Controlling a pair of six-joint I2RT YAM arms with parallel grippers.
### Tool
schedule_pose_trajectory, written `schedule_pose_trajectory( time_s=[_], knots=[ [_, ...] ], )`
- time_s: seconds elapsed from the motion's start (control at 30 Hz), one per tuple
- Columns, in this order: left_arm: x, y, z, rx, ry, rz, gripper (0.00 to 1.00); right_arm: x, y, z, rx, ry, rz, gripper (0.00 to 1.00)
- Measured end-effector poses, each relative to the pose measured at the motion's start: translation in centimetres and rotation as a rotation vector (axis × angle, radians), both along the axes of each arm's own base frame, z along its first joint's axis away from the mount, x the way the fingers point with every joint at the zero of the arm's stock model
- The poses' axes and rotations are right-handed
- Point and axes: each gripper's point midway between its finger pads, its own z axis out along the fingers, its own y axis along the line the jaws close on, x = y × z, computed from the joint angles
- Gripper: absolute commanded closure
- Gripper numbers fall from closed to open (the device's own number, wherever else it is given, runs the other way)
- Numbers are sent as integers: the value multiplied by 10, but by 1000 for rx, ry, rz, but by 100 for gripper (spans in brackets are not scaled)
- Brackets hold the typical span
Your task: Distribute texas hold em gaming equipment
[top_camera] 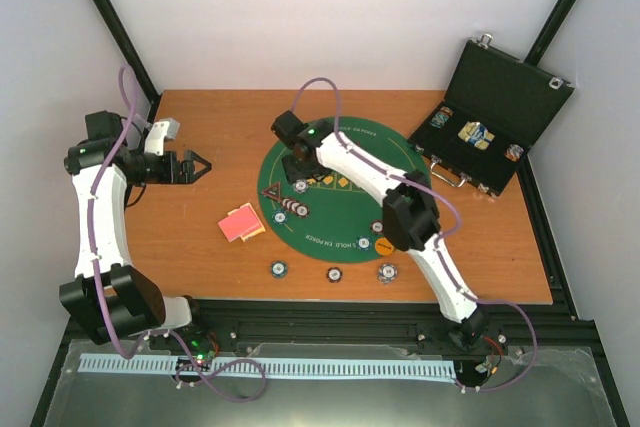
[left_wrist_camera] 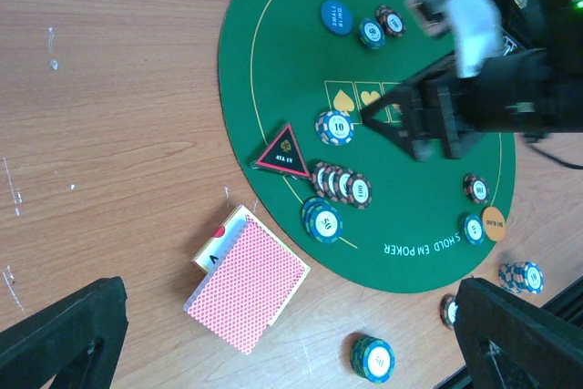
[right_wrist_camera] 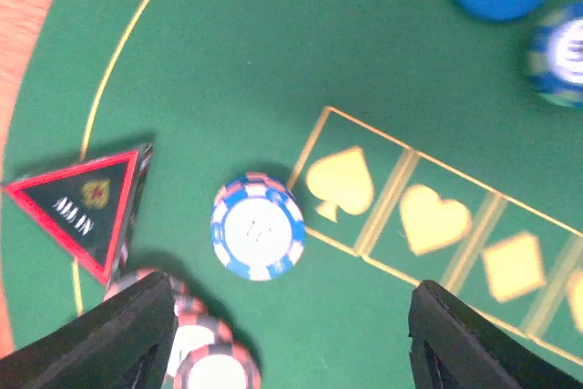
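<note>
A red-backed card deck [top_camera: 242, 223] lies on the wood left of the mat, over a face-up card; it also shows in the left wrist view [left_wrist_camera: 248, 284]. A blue-white chip stack [right_wrist_camera: 258, 227] stands on the mat beside the spade mark, also seen from above [top_camera: 300, 187]. My right gripper [right_wrist_camera: 291, 343] is open and empty, hovering just over and behind that stack. A row of maroon chips [left_wrist_camera: 342, 184] and a blue-green stack [left_wrist_camera: 322, 219] lie nearby. My left gripper [top_camera: 190, 167] is open and empty, high over the wood left of the mat.
A round green felt mat [top_camera: 345, 142] carries a black triangular all-in marker [left_wrist_camera: 285, 151] and a blue round button [left_wrist_camera: 336, 16]. Three loose chip stacks [top_camera: 333, 274] sit near the table's front edge. An open black case [top_camera: 500, 117] with chips stands at the back right.
</note>
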Motion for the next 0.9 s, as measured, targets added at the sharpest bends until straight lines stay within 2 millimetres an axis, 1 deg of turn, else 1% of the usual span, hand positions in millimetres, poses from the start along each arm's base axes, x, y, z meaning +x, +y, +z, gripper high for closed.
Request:
schedule_pose_trajectory(
  time_s=[0.03, 0.1, 0.13, 0.2, 0.23, 0.3, 0.37, 0.4, 0.47, 0.53, 0.57, 0.63, 0.7, 0.8, 0.9],
  knots=[
    [0, 0, 0, 1, 1, 0, 0, -1, -4, 14, 5, -21, -3, 29],
    [0, 0, 0, 1, 1, 0, 0, -12, -17, 41, 9, -54, -10, 28],
    [0, 0, 0, 2, 0, 0, 0, -23, -27, 54, 12, -66, -15, 27],
    [-1, 0, 1, 3, -4, -1, 0, -51, -49, 78, 20, -85, -24, 25],
    [-1, 0, 1, 6, -7, -3, 0, -64, -58, 87, 29, -95, -29, 24],
    [-2, 0, 2, 11, -13, -8, 0, -93, -76, 96, 49, -107, -35, 23],
    [-3, -1, 2, 13, -16, -12, 0, -125, -98, 90, 49, -93, -46, 21],
    [-3, -1, 2, 13, -15, -13, 0, -138, -109, 82, 44, -81, -55, 21],
    [-4, -1, 2, 12, -15, -15, 0, -164, -129, 61, 17, -43, -72, 20],
    [-4, -2, 2, 8, -13, -17, 0, -192, -156, 32, -30, 17, -96, 19],
    [-4, -2, 2, 7, -13, -17, 0, -201, -167, 23, -48, 37, -112, 18],
    [-4, -2, 3, 5, -13, -18, 0, -216, -182, 11, -65, 60, -137, 18],
    [-4, -2, 3, 4, -14, -17, 0, -227, -193, 6, -60, 70, -155, 18],
    [-4, -3, 3, 1, -14, -18, 0, -237, -200, 5, -35, 72, -178, 18],
    [-4, -3, 3, 1, -14, -18, 0, -241, -204, 0, -24, 78, -195, 17]
  ],
)
